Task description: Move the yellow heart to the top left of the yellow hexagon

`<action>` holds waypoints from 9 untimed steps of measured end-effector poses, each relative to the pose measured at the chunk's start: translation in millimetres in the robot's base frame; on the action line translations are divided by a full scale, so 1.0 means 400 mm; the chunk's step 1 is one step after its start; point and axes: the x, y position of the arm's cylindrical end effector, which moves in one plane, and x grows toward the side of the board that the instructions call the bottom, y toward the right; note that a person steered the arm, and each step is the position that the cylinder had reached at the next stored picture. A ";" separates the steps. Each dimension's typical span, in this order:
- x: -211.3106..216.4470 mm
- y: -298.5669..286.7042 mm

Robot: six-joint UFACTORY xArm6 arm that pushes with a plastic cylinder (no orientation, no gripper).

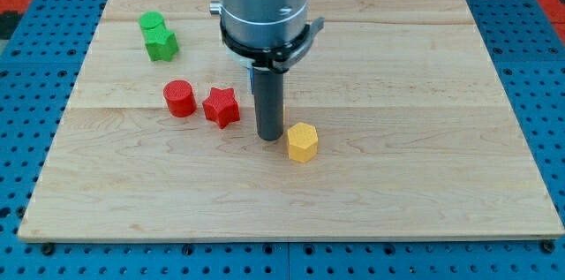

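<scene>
1. Six blocks were visible on the wooden board (424,183): two green, two red, one yellow and one blue, partly hidden behind the rod.
2. The two green blocks stood near the view's top left, touching each other: a green cylinder (152,22) and, just below it, a green star (162,44).
3. The two red blocks stood left of the middle: a red cylinder (179,98) and a red star (221,106) close on its right, with a small gap between them.
4. The only yellow block that I could see was the yellow hexagon (302,141), a little below the middle of the board.
5. The yellow heart was not visible anywhere; I cannot tell if it was hidden behind the arm (263,2) or the rod.
6. My tip (269,138) stood on the board just beside the hexagon, at its upper left, between the red star and the hexagon. I cannot tell if it touched the hexagon.
7. The arm had no gripper, only the dark rod, so it held nothing and there was nothing to open or close.
8. The board lay on a blue perforated table (35,262).
</scene>
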 end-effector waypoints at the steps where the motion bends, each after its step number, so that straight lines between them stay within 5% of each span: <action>1: -0.023 -0.075; 3: -0.076 -0.267; 5: -0.092 -0.015; 9: -0.156 0.251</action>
